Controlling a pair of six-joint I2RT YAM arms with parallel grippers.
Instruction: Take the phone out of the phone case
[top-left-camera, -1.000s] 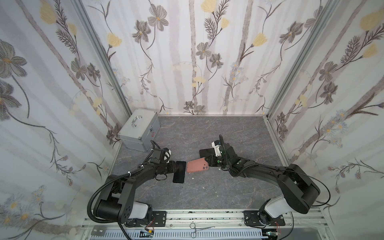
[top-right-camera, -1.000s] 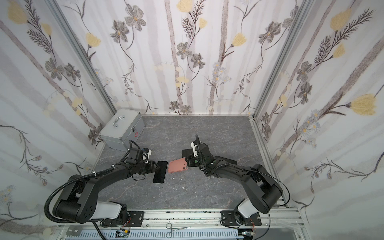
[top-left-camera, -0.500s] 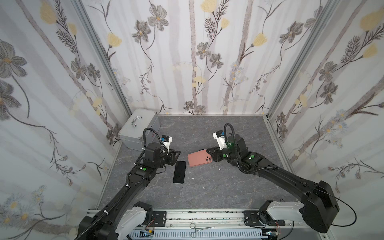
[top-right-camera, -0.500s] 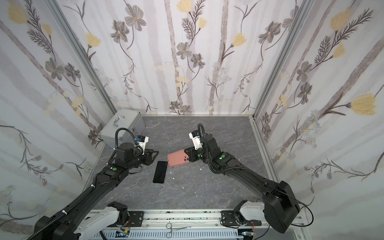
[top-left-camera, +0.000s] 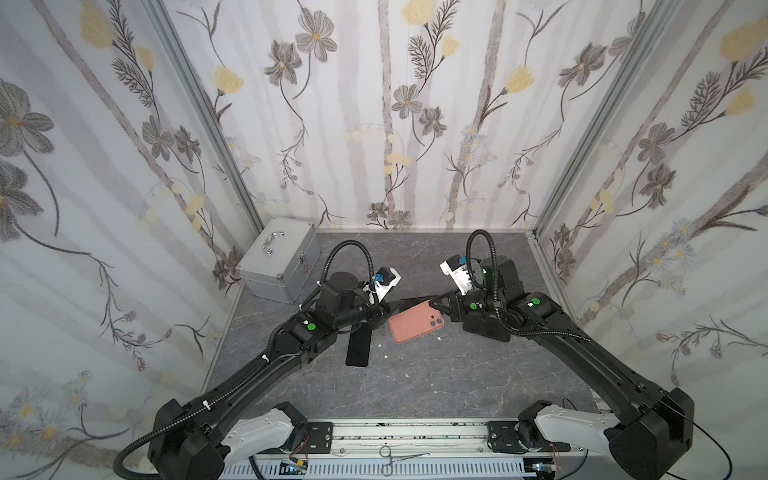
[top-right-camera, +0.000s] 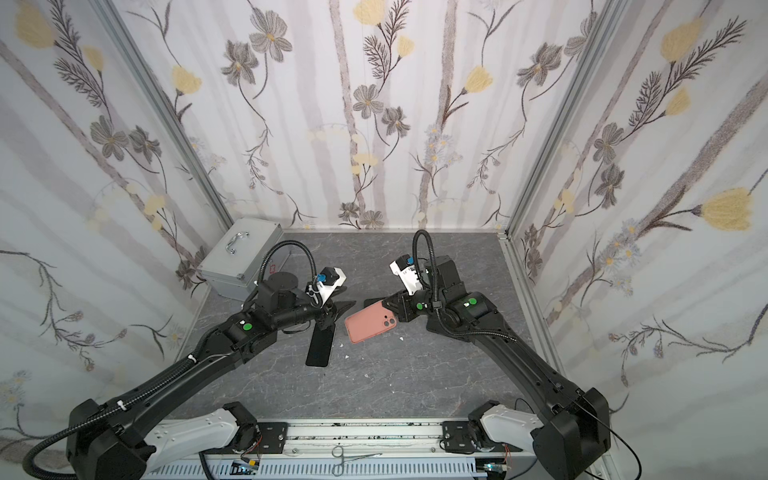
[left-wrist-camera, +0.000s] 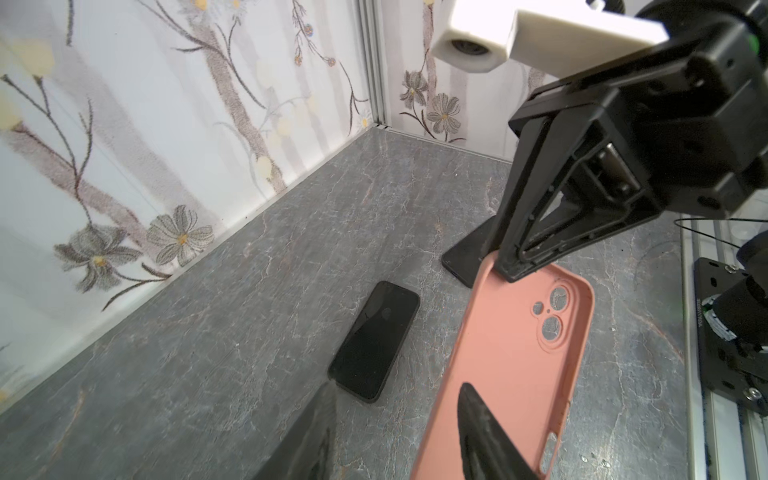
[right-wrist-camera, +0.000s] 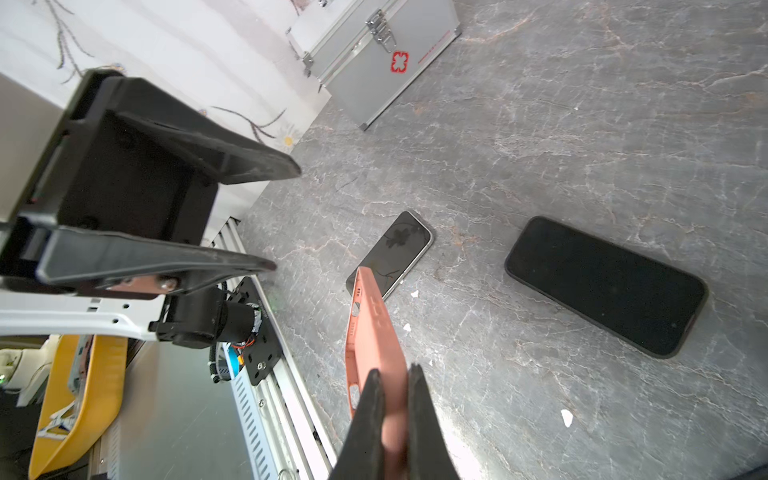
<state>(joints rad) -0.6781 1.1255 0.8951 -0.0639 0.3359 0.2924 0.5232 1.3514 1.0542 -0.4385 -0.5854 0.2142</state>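
The right gripper (right-wrist-camera: 395, 374) is clamped on the camera end of the salmon-pink silicone phone case (top-left-camera: 415, 328), held tilted above the grey marbled tabletop (top-left-camera: 415, 386); the left gripper (right-wrist-camera: 282, 216) is held opposite, jaws parted and empty. The slim black phone (top-left-camera: 358, 345) is left flat below the left gripper, open tabletop all round. Since a second ago both arms have been raised and the case drawn clear of the phone.
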